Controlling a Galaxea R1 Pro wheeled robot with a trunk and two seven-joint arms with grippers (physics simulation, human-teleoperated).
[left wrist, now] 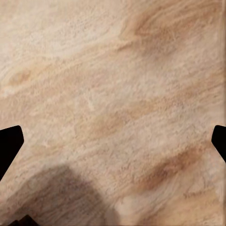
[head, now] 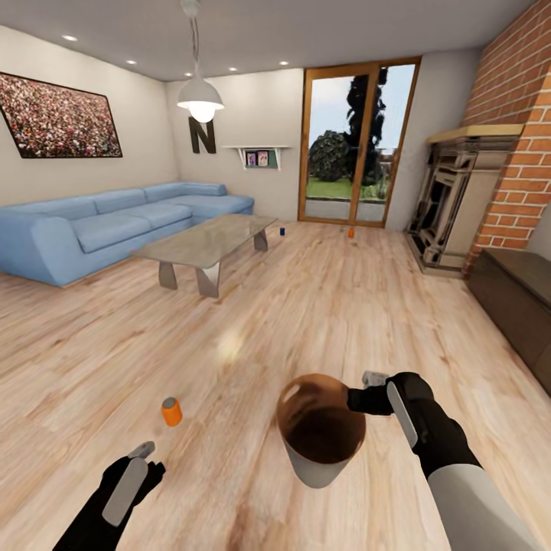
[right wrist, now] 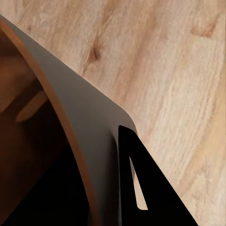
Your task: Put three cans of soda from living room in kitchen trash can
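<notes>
The tash can (head: 321, 432), dark grey outside and glossy brown inside, hangs tilted just above the wood floor, and my right gripper (head: 360, 398) is shut on its rim. In the right wrist view one dark finger (right wrist: 146, 188) lies against the bin's grey outer wall (right wrist: 89, 127). An orange can of soda (head: 171, 412) stands on the floor a little ahead of my left gripper (head: 141, 459), which is open over bare floor with its fingertips (left wrist: 9, 146) spread wide. Far off, near the glass door, stand a blue can (head: 282, 230) and another orange can (head: 351, 233).
This is the living room. A light blue corner sofa (head: 115, 226) and a long grey low table (head: 207, 241) stand at the left, with a brick fireplace (head: 459, 203) and a dark low cabinet (head: 520, 298) at the right. Wood floor (head: 291, 306) stretches between them.
</notes>
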